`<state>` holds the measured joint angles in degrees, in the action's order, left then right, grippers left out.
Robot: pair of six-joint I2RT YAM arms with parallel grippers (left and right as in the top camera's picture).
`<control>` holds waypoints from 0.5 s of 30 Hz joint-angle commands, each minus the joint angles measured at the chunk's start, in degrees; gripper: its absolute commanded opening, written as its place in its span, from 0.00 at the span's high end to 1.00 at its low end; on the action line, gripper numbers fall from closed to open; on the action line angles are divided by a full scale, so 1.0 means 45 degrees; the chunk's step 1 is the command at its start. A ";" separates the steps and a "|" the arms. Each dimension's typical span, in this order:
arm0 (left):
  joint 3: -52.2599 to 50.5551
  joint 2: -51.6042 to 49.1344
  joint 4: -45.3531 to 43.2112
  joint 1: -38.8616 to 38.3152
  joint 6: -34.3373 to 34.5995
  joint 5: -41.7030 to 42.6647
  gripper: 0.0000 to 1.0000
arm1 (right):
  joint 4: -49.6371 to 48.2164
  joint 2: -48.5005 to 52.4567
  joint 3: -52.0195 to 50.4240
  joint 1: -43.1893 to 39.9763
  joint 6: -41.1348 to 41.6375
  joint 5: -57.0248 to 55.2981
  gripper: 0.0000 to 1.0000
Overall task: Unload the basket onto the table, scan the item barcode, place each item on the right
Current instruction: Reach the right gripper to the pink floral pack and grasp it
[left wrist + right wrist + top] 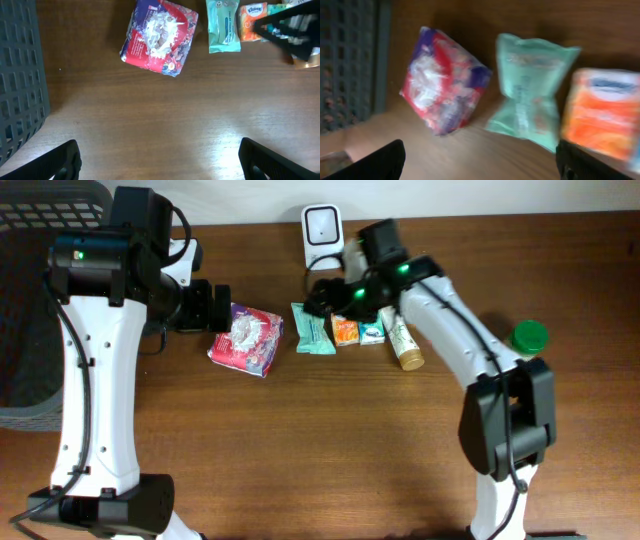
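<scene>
Hovering with the right gripper [322, 296] over the far half of the wooden table [300, 440], claw spread wide and pinching nothing (both dark fingers [376, 164] sit far apart at the lower corners of the wrist view). Lying flat just below that claw: teal packet [313, 330], long axis running from the table's far edge toward the near edge, slightly slanted, one crimped end pointing away and the other pointing near. Lined up on its right in one row: orange tissue pack [345, 331], just beside it, then green pack [372, 332], then tube [405, 340], long axis likewise far-to-near, cap end nearer and leaning right. Sitting to the teal packet's left and apart from it: red-white-blue pouch [247, 338], turned cornerwise. Holding the left gripper [215, 307] just beside that pouch's left edge, claw likewise spread and empty. Standing at the far edge behind the row: white scanner [323, 228]. Flanking everything: mesh basket [30, 280] far left, green-lidded jar [529, 336] right.
</scene>
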<state>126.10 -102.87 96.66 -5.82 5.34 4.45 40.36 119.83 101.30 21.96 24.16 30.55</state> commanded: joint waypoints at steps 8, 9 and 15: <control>0.0010 0.0039 0.0015 -0.0005 -0.0204 0.0010 0.01 | -0.2132 0.2205 -0.0141 0.2531 0.4274 -0.0476 0.15; 0.0010 0.0039 0.0015 -0.0005 -0.0204 0.0005 0.01 | -0.2186 0.2336 -0.0141 0.2535 0.4410 -0.0457 0.21; 0.0010 0.0039 0.0015 -0.0005 -0.0204 0.0010 0.01 | -0.2686 0.3211 -0.0141 0.2535 0.4357 -0.0165 0.35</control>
<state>126.10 -102.87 96.66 -5.82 5.34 4.45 29.47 132.44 101.06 33.52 43.75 29.54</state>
